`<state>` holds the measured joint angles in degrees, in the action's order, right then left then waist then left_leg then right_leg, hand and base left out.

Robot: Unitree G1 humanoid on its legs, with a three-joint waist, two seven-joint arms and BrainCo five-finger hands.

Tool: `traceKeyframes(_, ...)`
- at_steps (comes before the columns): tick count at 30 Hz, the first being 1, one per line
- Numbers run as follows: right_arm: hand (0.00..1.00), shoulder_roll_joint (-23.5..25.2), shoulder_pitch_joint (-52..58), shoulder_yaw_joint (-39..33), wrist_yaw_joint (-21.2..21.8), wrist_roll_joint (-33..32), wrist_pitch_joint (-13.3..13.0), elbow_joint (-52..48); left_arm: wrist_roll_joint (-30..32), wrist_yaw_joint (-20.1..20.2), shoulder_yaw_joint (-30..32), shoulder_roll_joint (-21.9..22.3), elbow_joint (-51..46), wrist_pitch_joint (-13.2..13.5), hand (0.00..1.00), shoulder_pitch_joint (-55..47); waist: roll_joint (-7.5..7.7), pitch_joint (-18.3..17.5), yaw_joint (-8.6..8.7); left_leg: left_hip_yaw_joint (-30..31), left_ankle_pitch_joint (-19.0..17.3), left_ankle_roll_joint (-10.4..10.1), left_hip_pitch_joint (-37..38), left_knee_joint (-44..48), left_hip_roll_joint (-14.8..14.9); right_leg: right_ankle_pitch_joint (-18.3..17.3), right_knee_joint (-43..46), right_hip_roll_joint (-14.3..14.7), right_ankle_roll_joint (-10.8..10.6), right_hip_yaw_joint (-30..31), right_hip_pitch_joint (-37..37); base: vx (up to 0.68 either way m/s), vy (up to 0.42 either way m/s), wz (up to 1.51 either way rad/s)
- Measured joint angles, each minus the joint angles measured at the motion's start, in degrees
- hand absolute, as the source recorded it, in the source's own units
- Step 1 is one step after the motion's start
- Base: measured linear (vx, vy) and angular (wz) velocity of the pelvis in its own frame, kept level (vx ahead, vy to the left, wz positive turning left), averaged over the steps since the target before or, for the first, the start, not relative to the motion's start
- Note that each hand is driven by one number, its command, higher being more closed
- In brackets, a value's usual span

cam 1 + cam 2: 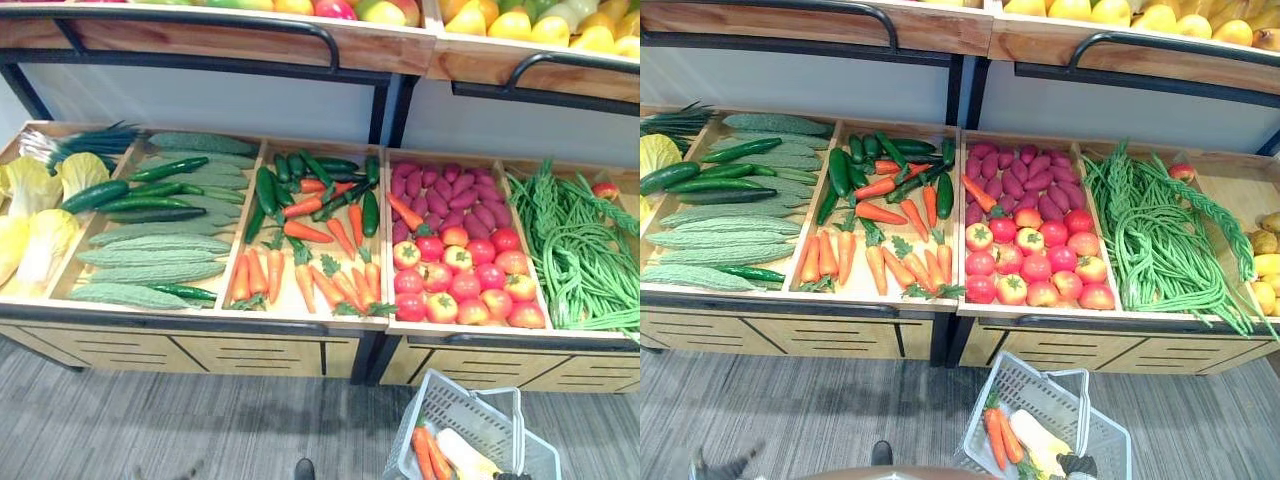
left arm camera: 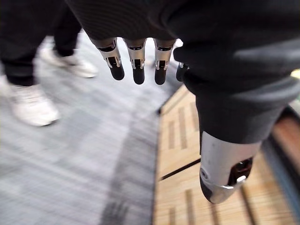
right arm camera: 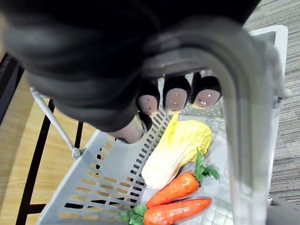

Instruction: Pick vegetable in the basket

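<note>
Right robot hand [image 3: 176,96] grips the basket handle [image 3: 243,117]; left robot hand [image 2: 136,61], fingers apart and empty, should next reach the vegetables [image 1: 305,232] ahead.

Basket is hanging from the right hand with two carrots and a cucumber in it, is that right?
Not quite. The right hand does hold the basket by its handle, and the two carrots are in it, but the third item is a pale yellow cabbage, not a cucumber. The right wrist view shows it.
</note>
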<state>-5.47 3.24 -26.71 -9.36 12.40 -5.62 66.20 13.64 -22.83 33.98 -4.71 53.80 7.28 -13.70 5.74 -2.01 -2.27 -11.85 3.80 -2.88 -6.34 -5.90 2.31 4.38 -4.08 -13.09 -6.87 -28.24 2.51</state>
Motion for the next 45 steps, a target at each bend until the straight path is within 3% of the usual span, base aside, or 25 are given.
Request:
traceKeyframes(5, 1.00, -0.1, -1.3, 0.0, 0.1, 0.2, 0.2, 1.1, 0.8, 8.9, -3.1, -0.1, 5.6, -2.4, 0.00, -0.9, -0.91, 0.4, 0.41, -1.8, -1.1, -0.2, 2.2, 0.0, 0.1, -0.5, 0.2, 0.1, 0.1, 2.1, -0.7, 0.05, 0.006, -0.17)
traceKeyframes(19, 1.00, -0.3, -1.9, 0.0, 1.1, 0.7, 0.3, 2.3, 1.2, 14.2, -15.9, -0.5, 5.6, -0.8, 0.00, 0.3, -1.30, 1.4, 0.62, -5.6, -3.1, -0.2, 6.0, 0.2, -0.1, -1.4, 1.1, 0.1, 0.4, 6.0, -1.9, 0.04, -0.005, -0.15)
traceKeyframes(20, 1.00, -0.2, -2.0, 0.0, 1.1, 0.7, 0.3, 2.3, 1.2, 14.3, -16.7, -0.6, 5.6, -0.7, 0.00, 0.4, -0.72, 1.9, 0.59, -6.3, -4.1, -0.4, 6.3, 1.0, -0.1, -1.6, 1.6, -0.2, 0.3, 6.8, -1.9, 0.04, 0.000, -0.23)
traceKeyframes(21, 1.00, -0.2, -2.2, 0.1, 1.1, 0.5, 0.3, 2.2, 1.2, 14.3, -17.1, -0.8, 5.6, -0.6, 0.00, 0.6, -1.13, 2.2, 0.64, -6.5, -5.1, -0.3, 6.0, 3.0, 0.0, -1.9, 2.3, -0.4, 0.5, 7.0, -1.9, 0.02, 0.000, -0.21)
traceKeyframes(22, 1.00, -0.3, -2.5, 0.0, 1.1, 0.0, 0.2, 2.1, 1.2, 14.4, -18.4, -1.4, 5.5, -0.2, 0.00, 1.1, -0.58, 3.4, 0.80, -6.7, -8.1, 0.1, 4.3, 8.4, 0.9, -2.5, 3.9, -0.7, 1.4, 7.6, -1.7, 0.00, -0.001, -0.21)
traceKeyframes(25, 1.00, -0.2, -2.9, -0.2, 1.1, 0.0, 0.0, 1.1, 2.0, 14.4, -21.5, -3.0, 5.6, -0.1, 0.00, 2.0, -1.33, 4.8, 0.69, -10.1, -14.7, 0.2, 1.6, 19.2, 4.0, -2.4, 8.6, -0.5, 1.4, 11.8, 1.0, -0.04, 0.056, -0.63)
traceKeyframes(27, 1.00, -0.2, -3.5, 0.3, 1.1, -0.1, -0.2, 0.9, 3.0, 14.2, -23.1, -4.2, 6.1, 0.1, 0.00, 2.4, -1.75, 5.0, 0.64, -14.3, -16.6, 0.7, 1.3, 21.2, 5.6, 0.6, 10.6, 0.3, 2.0, 15.7, 4.8, -0.08, 0.150, -1.23)
traceKeyframes(28, 1.00, -0.1, -3.5, 1.2, 1.1, -0.4, -0.2, -0.1, 3.0, 14.2, -23.3, -4.6, 7.1, 0.1, 0.00, 3.6, -2.46, 5.2, 0.82, -17.5, -16.8, 1.5, 1.4, 21.1, 6.6, 5.8, 8.9, 1.6, 3.5, 15.9, 6.6, -0.14, 0.199, -1.57)
traceKeyframes(29, 1.00, -0.1, -3.9, 2.8, 1.1, -1.4, -0.3, -1.0, 3.0, 14.2, -23.3, -4.3, 7.2, 0.2, 0.00, 4.0, -4.40, 5.4, 0.65, -22.5, -15.9, 3.1, 1.5, 19.2, 8.2, 13.8, 3.3, 3.1, 4.1, 14.7, 7.1, -0.18, 0.220, -1.61)
traceKeyframes(30, 1.00, -0.1, -4.6, 3.3, 1.2, -1.4, -0.3, -1.2, 2.9, 14.1, -23.3, -4.1, 7.1, 0.3, 0.00, 4.4, -4.19, 6.2, 0.51, -24.2, -15.7, 3.4, 1.9, 18.6, 8.3, 12.5, 5.5, 2.8, 5.3, 10.7, 7.7, -0.17, 0.130, -1.38)
traceKeyframes(32, 1.00, -0.6, -5.4, 3.6, 1.1, -1.5, -0.6, -1.2, 2.9, 14.2, -22.5, -4.3, 5.9, 0.4, 0.00, 4.6, -4.60, 8.4, 1.12, -30.7, -14.7, 4.2, 5.2, 15.3, 8.0, 0.0, 21.7, -0.8, 8.9, -4.3, 7.8, -0.13, 0.169, -1.50)
traceKeyframes(33, 1.00, -0.7, -5.6, 3.9, 1.1, -1.4, -0.5, -1.1, 2.7, 14.2, -21.8, -4.2, 5.5, 0.2, 0.00, 3.9, -4.59, 8.4, 0.60, -35.3, -14.2, 4.3, 6.9, 13.7, 8.0, -3.8, 26.8, -1.6, 8.8, -8.5, 6.1, -0.09, 0.169, -1.74)
traceKeyframes(35, 1.00, -0.3, -5.7, 4.8, 1.2, -1.4, -0.6, -0.9, 2.3, 14.2, -21.2, -4.2, 5.4, 0.0, 0.00, 3.1, -4.51, 8.4, 0.47, -40.6, -13.6, 4.4, 8.5, 12.4, 7.8, -6.8, 30.3, -2.4, 7.6, -12.1, 2.3, -0.05, 0.055, -1.66)
traceKeyframes(36, 1.00, -0.3, -6.0, 4.8, 1.2, -1.2, -0.5, 0.1, 2.3, 14.3, -21.1, -4.1, 5.4, 0.0, 0.00, 3.3, -4.26, 8.3, 0.52, -43.9, -13.6, 4.4, 8.6, 12.4, 7.8, -7.8, 30.5, -3.1, 6.2, -13.1, 0.3, -0.02, -0.004, -1.51)
traceKeyframes(40, 1.00, -0.3, -6.6, 4.8, 1.3, -1.1, -0.1, 1.6, 2.3, 14.5, -19.3, -3.9, 5.6, -0.1, 0.00, 4.5, -3.66, 8.2, 0.52, -53.9, -13.7, 4.2, 8.7, 14.5, 9.2, -8.5, 22.5, -2.6, 4.2, -15.8, -1.9, -0.02, -0.116, -1.45)
traceKeyframes(45, 1.00, -0.7, -5.7, 4.8, 1.2, -1.1, 0.3, 1.7, 2.4, 14.6, -19.0, -1.9, 5.7, -0.1, 0.00, 6.0, -4.32, 8.2, 0.83, -62.8, -13.7, 3.3, 9.3, 20.1, 13.2, -8.7, 9.2, 3.7, 3.7, -11.1, -1.8, -0.02, -0.259, -1.07)
